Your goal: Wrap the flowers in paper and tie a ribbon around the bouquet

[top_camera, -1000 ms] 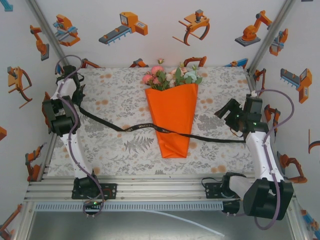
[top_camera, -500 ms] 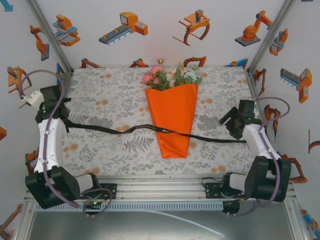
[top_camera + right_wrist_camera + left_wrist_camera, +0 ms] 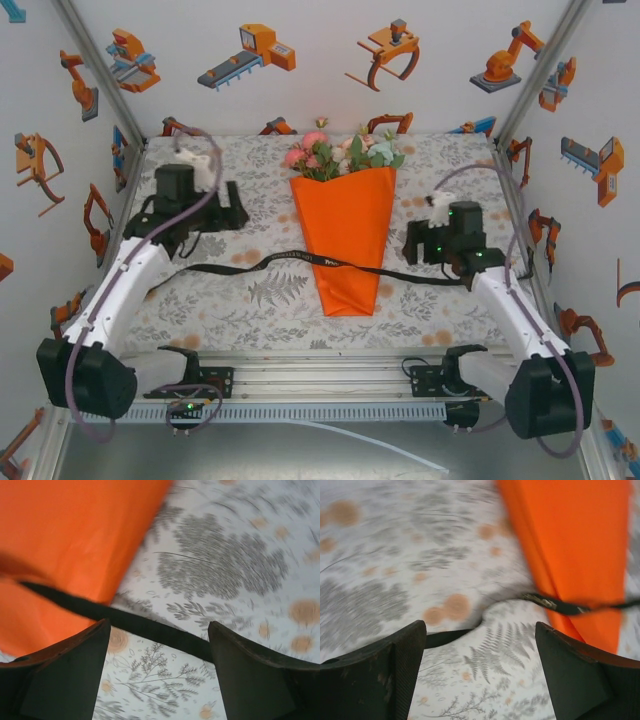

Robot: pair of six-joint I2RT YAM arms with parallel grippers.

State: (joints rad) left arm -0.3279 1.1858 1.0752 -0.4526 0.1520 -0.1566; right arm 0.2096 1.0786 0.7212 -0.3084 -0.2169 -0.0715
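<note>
left gripper [image 3: 477, 637] is gaping wide, gripping nothing. ribbon [image 3: 555, 604] is lying on the tablecloth [image 3: 395, 580], passing behind its left finger and running ahead-right across the orange paper cone [image 3: 580, 540]. right gripper [image 3: 157, 630] is also standing wide and empty, with ribbon crossing under its gap and the paper cone ahead-left. flowers [image 3: 335, 155] are poking out of the cone's far end.

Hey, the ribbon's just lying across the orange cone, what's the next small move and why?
Probably lower the right gripper and close on the black ribbon: its jaws stand open with the strip running between them. The ribbon merely lies across the orange paper cone, untied, and the left gripper is open too.
</note>
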